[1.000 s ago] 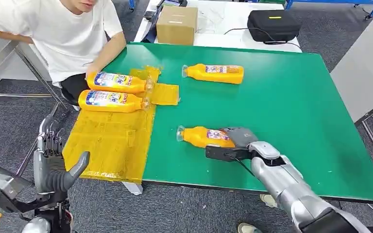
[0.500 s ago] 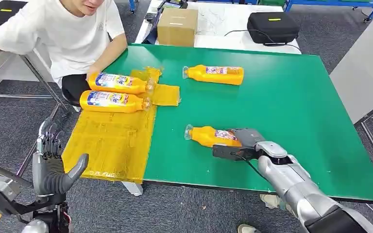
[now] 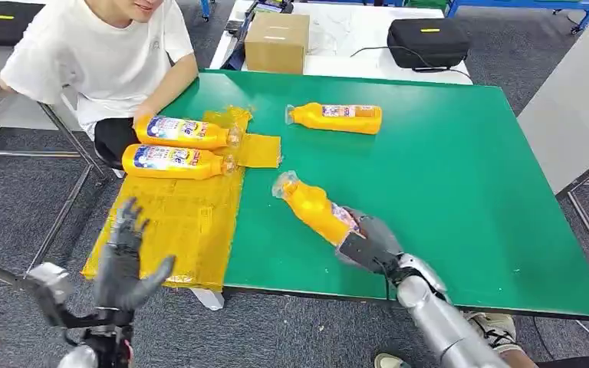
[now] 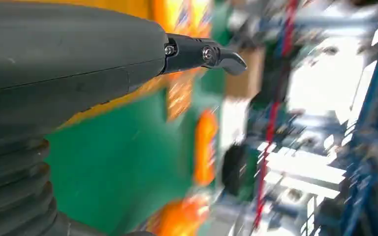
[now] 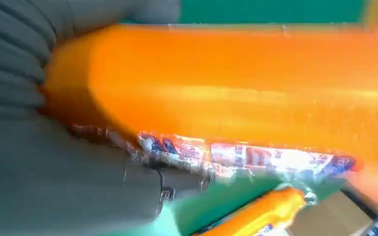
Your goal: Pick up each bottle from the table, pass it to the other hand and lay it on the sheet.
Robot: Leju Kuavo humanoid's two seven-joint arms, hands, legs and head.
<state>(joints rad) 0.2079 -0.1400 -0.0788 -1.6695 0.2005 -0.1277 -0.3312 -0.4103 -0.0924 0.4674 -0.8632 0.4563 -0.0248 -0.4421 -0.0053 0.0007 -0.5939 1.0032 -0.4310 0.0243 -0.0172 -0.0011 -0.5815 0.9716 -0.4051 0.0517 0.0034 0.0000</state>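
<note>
Head view: the right robot hand [image 3: 368, 241] grips an orange bottle [image 3: 314, 209] by its base, tilted with its cap up and towards the yellow sheet [image 3: 176, 222], apparently so the other hand can take the free end. The left robot hand [image 3: 125, 261] moves in towards the yellow sheet's near edge, fingers spread, holding nothing. Two bottles on the sheet [image 3: 172, 146] lie side by side; a far bottle [image 3: 336, 116] lies on the green.

Left wrist view: blurred, with the thumb clear of the fingers.

Right wrist view: the bottle's body lies against the palm.
</note>
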